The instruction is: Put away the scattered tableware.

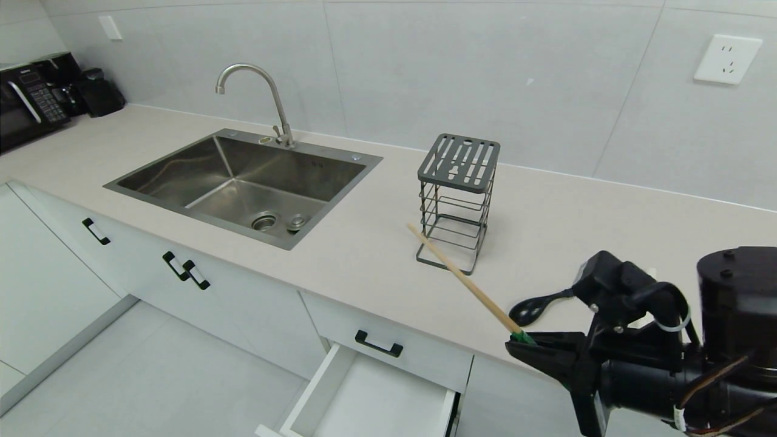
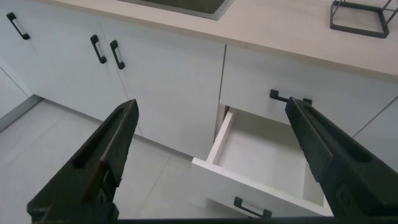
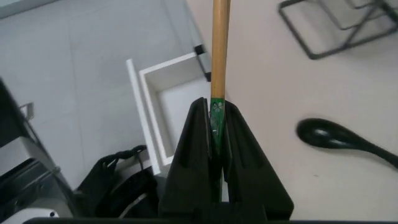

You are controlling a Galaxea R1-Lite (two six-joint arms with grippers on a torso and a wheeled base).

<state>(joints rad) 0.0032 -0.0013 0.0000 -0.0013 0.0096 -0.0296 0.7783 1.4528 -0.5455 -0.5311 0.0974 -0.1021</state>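
My right gripper [image 1: 523, 343] is shut on the green end of a wooden chopstick [image 1: 461, 279], held above the counter's front edge; the stick slants up toward the dark wire rack [image 1: 456, 200]. In the right wrist view the chopstick [image 3: 220, 43] runs straight out from between the closed fingers [image 3: 198, 149]. A black spoon [image 1: 534, 308] lies on the counter just beyond the gripper, also the black spoon [image 3: 339, 138]. My left gripper [image 2: 214, 158] hangs open with nothing in it, above the pulled-out white drawer [image 2: 261, 162].
The open drawer [image 1: 364, 394] sits below the counter front, under a shut drawer with a black handle [image 1: 379, 346]. A steel sink [image 1: 243, 188] with a faucet [image 1: 255, 97] is at the left. A microwave [image 1: 27, 103] stands far left.
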